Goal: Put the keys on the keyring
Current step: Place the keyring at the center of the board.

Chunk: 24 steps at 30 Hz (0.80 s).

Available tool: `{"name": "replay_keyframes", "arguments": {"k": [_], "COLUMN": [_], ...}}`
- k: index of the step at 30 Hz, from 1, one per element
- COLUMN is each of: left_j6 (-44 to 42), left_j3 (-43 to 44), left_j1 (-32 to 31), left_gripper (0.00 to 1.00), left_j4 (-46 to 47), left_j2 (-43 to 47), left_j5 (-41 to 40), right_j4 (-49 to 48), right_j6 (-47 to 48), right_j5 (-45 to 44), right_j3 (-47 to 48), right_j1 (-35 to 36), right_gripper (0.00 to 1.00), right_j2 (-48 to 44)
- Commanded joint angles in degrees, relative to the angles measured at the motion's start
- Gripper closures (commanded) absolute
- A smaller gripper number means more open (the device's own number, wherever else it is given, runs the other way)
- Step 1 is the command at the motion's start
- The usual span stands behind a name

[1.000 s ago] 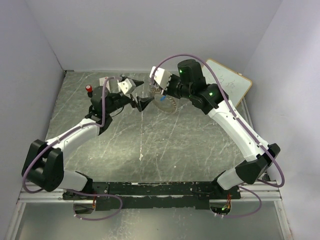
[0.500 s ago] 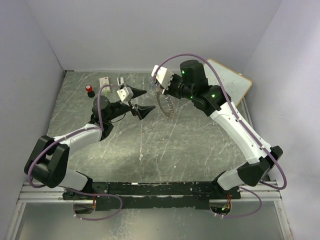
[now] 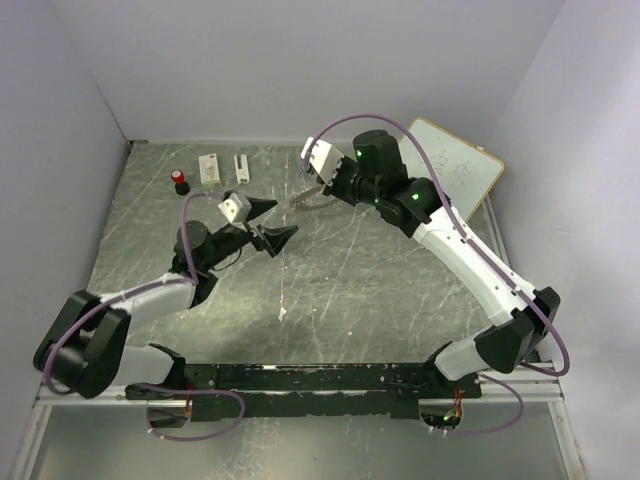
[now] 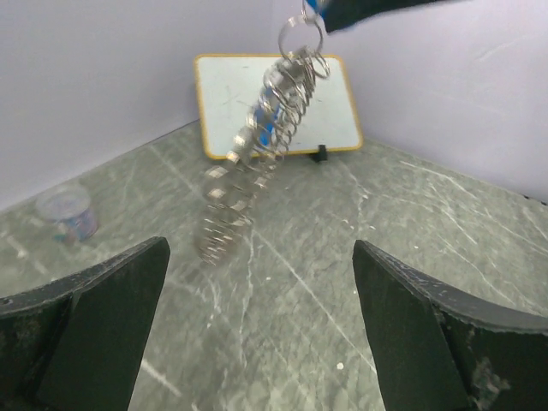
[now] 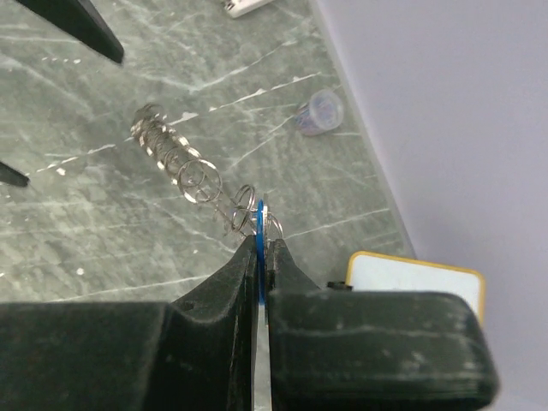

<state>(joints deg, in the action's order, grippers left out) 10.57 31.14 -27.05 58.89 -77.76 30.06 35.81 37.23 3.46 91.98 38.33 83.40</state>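
Note:
My right gripper [image 5: 260, 233] is shut on the blue head of a key [image 5: 259, 224], held above the table at the back middle of the top view [image 3: 322, 188]. From that key hangs the keyring [image 5: 184, 163], a loose string of small metal rings and grey keys; it also shows in the top view [image 3: 303, 197]. In the left wrist view the keyring [image 4: 257, 145] dangles blurred from the upper middle, ahead of and above my left gripper [image 4: 259, 248]. The left gripper [image 3: 270, 224] is open and empty, well above the table, left of the keyring and apart from it.
A yellow-framed whiteboard [image 3: 460, 165] leans at the back right wall. A small clear cup [image 4: 67, 212] stands near the back wall, also in the right wrist view [image 5: 318, 111]. A red-topped item [image 3: 180, 181] and two small white blocks [image 3: 210, 167] lie at the back left.
My left gripper has drawn back toward the near left, away from the keyring, staying open. The right gripper has sunk slightly and the keyring has swung, now hanging bunched.

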Motion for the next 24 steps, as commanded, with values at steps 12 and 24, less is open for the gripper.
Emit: {"name": "replay_keyframes", "arguments": {"k": [12, 24], "left_j6": [0.9, 0.6], "left_j3": [-5.2, -8.0], "left_j1": [1.0, 1.6], "left_gripper": [0.00, 0.00], "left_j4": [-25.9, -29.4], "left_j2": [23.8, 31.8], "left_j5": [-31.7, -39.5], "right_j4": [-19.1, -26.5], "right_j6": [-13.0, -14.6], "right_j5": [5.7, 5.3], "right_j3": [-14.0, -10.3], "right_j1": [6.2, 8.3], "right_gripper": [1.00, 1.00], "right_j2": [6.8, 14.4]}}
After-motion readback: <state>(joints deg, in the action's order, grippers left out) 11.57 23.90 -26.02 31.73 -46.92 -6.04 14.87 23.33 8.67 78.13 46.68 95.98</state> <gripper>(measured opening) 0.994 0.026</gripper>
